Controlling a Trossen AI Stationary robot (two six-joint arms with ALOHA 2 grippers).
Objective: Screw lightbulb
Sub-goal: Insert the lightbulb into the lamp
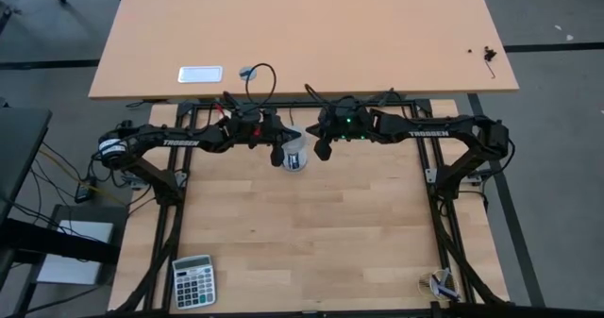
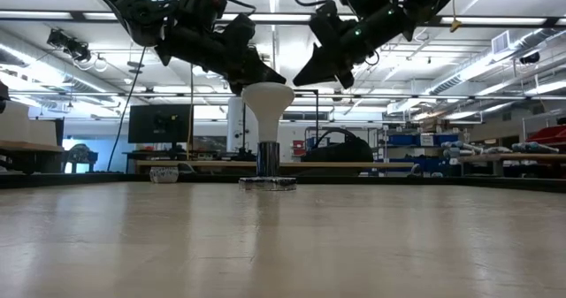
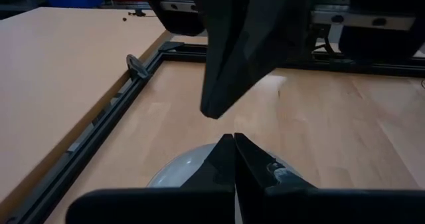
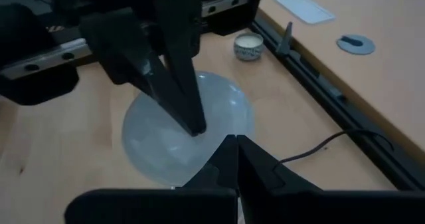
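Observation:
The white lightbulb (image 2: pixel 268 103) stands upright near the table's far edge. Its dome faces up and its narrow base sits in a silver socket (image 2: pixel 268 159) on a flat disc (image 2: pixel 268 184). It also shows in the high view (image 1: pixel 295 158) and the right wrist view (image 4: pixel 166 131). My left gripper (image 2: pixel 270 80) is shut, its tip at the top of the dome on the left side. My right gripper (image 2: pixel 301 79) is shut, just right of the dome and slightly above it, apart from it. In the left wrist view the dome (image 3: pixel 179 177) lies under my shut left gripper (image 3: pixel 234 141). My left gripper's shut fingertips (image 4: pixel 196 127) slant down from the table's left side, right at the dome's upper face (image 4: pixel 212 111). I cannot tell whether they touch it. The bulb stands upright in its socket.
A thin black cord (image 4: pixel 319 147) runs from the socket toward the far rail. A small cream cup (image 4: pixel 248 46) stands by the black frame rail (image 4: pixel 312 71). A calculator (image 1: pixel 193 280) lies at the near left corner. A second table (image 1: pixel 302 25) stands beyond the far edge.

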